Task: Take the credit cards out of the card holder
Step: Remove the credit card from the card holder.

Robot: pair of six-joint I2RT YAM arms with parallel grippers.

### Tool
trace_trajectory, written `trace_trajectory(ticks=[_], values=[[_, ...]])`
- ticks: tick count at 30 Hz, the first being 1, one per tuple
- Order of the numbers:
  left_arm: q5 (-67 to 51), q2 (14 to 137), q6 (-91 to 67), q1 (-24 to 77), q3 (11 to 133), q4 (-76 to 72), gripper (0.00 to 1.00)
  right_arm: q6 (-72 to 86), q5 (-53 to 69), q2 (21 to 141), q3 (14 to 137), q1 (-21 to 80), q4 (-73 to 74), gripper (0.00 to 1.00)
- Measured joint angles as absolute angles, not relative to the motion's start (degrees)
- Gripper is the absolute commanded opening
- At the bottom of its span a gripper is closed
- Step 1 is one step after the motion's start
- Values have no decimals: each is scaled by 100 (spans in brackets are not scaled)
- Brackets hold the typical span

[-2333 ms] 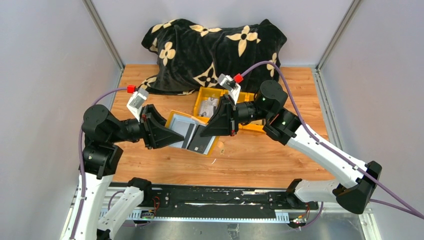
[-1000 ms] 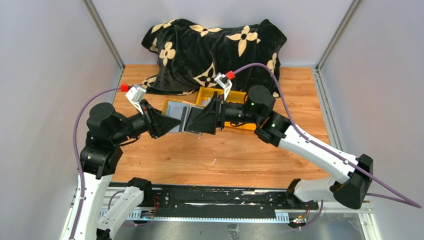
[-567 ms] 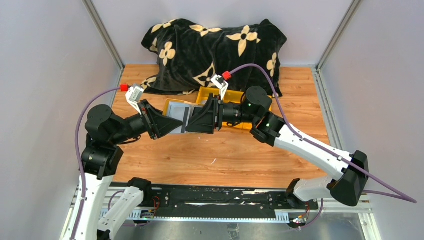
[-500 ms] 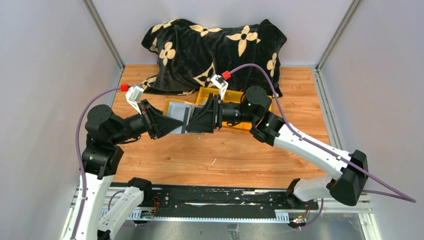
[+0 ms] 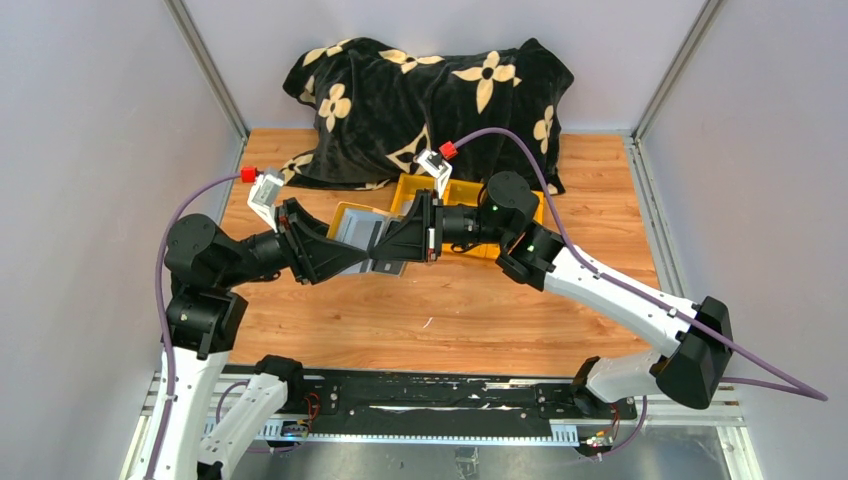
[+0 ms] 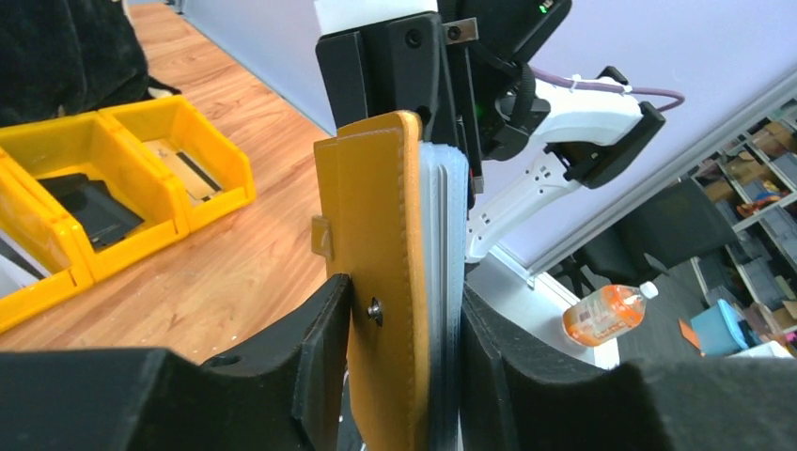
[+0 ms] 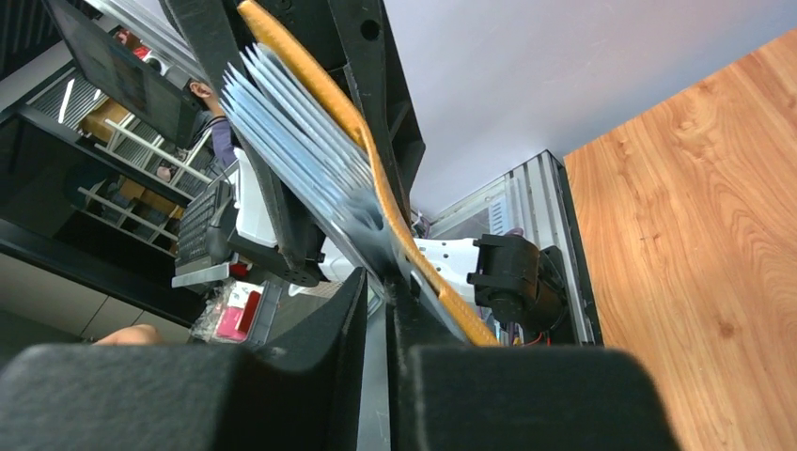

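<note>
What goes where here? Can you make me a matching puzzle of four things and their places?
Things:
1 card holder
2 yellow bins
3 flowered black blanket
4 orange bottle

Places:
A side by side on the wooden table, open tops up
B beyond the table, in the background room
C held up in the air
D heaped against the back wall

Pairs: 1-C, 2-A, 3-D, 4-B

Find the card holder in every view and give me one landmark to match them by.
Top external: card holder mid-picture, raised above the table.
Left wrist: holder dead centre, upright, mustard flap towards the left.
Right wrist: holder upper left, blue-grey pockets fanned, flap running diagonally.
Shared landmark: the wooden table.
</note>
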State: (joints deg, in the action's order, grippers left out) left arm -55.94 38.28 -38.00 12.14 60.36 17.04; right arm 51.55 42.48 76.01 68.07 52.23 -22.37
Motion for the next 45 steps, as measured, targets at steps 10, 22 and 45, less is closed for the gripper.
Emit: trace_trajectory(ticks=[10, 22, 45], values=[[-5933, 3795, -4495, 1219, 5913, 1020, 54, 5378, 4357, 7596, 6740, 5223, -2665, 0], [-6003, 3861, -4919, 1225, 5878, 862, 39, 5435, 4338, 7369, 6375, 5223, -3009, 0], [-5817, 3883, -4971, 1247, 5878, 864, 13, 5808, 4171, 7153, 5817, 5214, -3754, 43]])
